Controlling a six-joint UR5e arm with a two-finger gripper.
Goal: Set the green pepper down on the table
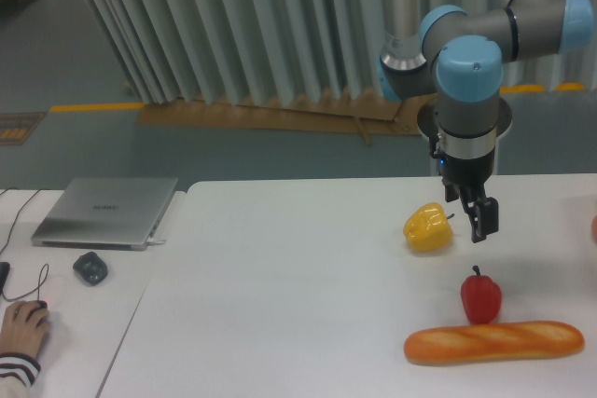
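Nearest the camera, on the white table (280,305): a long golden baguette (494,342) lying flat near the right front edge. Just behind it and almost touching, a small red pepper (480,297) standing upright with its dark stem on top. Off to the left, on the adjoining desk (65,323), a human hand (23,323) in a striped cuff over a mouse, then a dark rounded object (90,268), then a closed silver laptop (105,212) with cables trailing off to the left.

Farther back on the table, a yellow bell pepper (429,227) resting on its side. Just right of it, hanging well above the surface, the gripper (478,221), pointing down from the grey and blue arm (471,90); fingers dark and seen nearly edge on, nothing visibly held, cannot tell whether parted or closed.

No green pepper visible anywhere in this view; at the far right edge only a sliver of something reddish (594,227), too cropped to identify.

Beyond the table, grey floor with a yellow line, brown cardboard sheets and a pleated grey curtain (233,25)
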